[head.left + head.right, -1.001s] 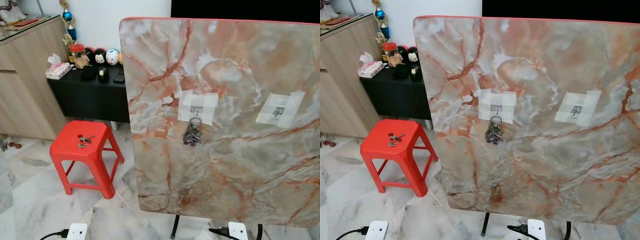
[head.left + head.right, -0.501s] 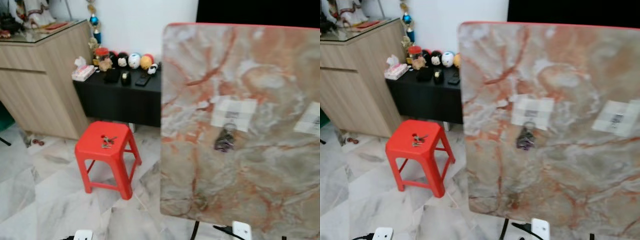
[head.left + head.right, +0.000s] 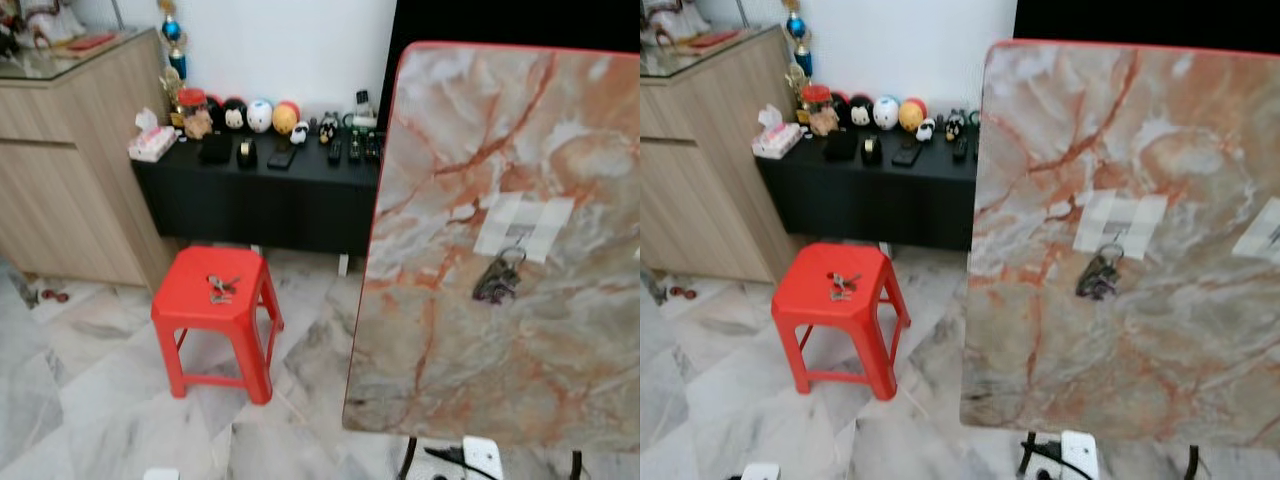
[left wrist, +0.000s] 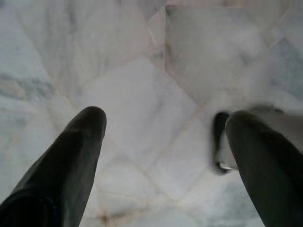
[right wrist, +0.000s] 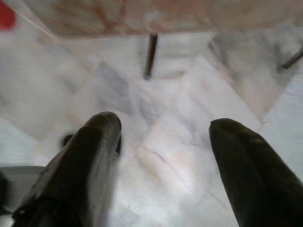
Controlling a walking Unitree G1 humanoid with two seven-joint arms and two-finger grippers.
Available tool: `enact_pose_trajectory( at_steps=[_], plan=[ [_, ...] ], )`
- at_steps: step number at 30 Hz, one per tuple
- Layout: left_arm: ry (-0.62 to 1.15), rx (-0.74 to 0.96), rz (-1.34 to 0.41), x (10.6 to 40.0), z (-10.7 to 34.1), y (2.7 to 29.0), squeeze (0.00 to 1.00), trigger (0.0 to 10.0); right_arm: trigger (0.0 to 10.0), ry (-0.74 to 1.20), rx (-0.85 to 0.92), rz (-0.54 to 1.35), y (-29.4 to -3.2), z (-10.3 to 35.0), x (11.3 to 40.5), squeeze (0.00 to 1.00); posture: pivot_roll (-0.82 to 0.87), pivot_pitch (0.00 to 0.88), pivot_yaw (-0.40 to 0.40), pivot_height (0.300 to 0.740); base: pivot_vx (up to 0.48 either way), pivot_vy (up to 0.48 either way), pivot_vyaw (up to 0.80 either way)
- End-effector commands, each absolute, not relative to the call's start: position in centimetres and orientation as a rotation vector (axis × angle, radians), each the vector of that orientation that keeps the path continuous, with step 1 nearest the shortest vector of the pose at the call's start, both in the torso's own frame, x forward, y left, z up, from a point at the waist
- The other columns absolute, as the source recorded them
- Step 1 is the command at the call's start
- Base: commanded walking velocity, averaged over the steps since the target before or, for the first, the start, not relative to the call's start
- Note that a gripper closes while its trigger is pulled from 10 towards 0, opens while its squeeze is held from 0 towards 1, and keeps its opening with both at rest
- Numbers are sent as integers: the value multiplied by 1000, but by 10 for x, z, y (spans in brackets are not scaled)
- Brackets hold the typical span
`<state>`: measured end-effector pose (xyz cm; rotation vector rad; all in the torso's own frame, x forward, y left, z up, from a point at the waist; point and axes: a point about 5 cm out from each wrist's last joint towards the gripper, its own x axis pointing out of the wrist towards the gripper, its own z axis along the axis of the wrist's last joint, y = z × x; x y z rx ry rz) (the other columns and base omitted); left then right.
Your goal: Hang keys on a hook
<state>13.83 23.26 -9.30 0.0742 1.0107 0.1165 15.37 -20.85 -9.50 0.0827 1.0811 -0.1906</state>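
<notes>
A bunch of keys (image 3: 221, 288) lies on the seat of a red plastic stool (image 3: 216, 313) on the marble floor. To its right stands an upright marble-patterned board (image 3: 500, 250) with a taped hook (image 3: 524, 226); a second dark key bunch (image 3: 497, 278) hangs from that hook. Another taped hook (image 3: 1262, 232) shows at the board's right edge. My left gripper (image 4: 163, 142) hangs open over the floor tiles. My right gripper (image 5: 165, 142) is also open above the floor, near the board's thin leg (image 5: 150, 54).
A low black cabinet (image 3: 260, 195) with figurines and remotes stands behind the stool against a white wall. A wooden sideboard (image 3: 60, 170) is at the left. A white box and cable on my right gripper show in front of the board. Open floor lies before the stool.
The camera has swung left: the board has slid toward the right of the picture and more of the black cabinet shows. The stool and both key bunches have not moved.
</notes>
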Motion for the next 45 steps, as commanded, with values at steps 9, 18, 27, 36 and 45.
enact_pose_trajectory(
  at_steps=[9,18,27,36,45],
  plan=[
    [1007,83,166,138,-89,251,0,10000,10000,1066,95,-164,-203,-94,159,0,104,0,-24,740,0,480,0],
    [972,68,171,149,-85,248,0,10000,10000,1067,101,-180,-208,-93,158,0,104,0,-28,740,0,480,0],
    [972,62,176,150,-84,250,0,10000,10000,1061,95,-180,-212,-92,160,0,105,0,-32,740,0,480,0],
    [979,68,176,148,-85,250,0,10000,10000,1062,98,-178,-213,-92,159,0,108,0,-33,740,0,470,0],
    [973,69,168,145,-86,247,0,10000,10000,1056,99,-179,-215,-91,160,0,110,0,-35,740,0,0,0]
  ],
)
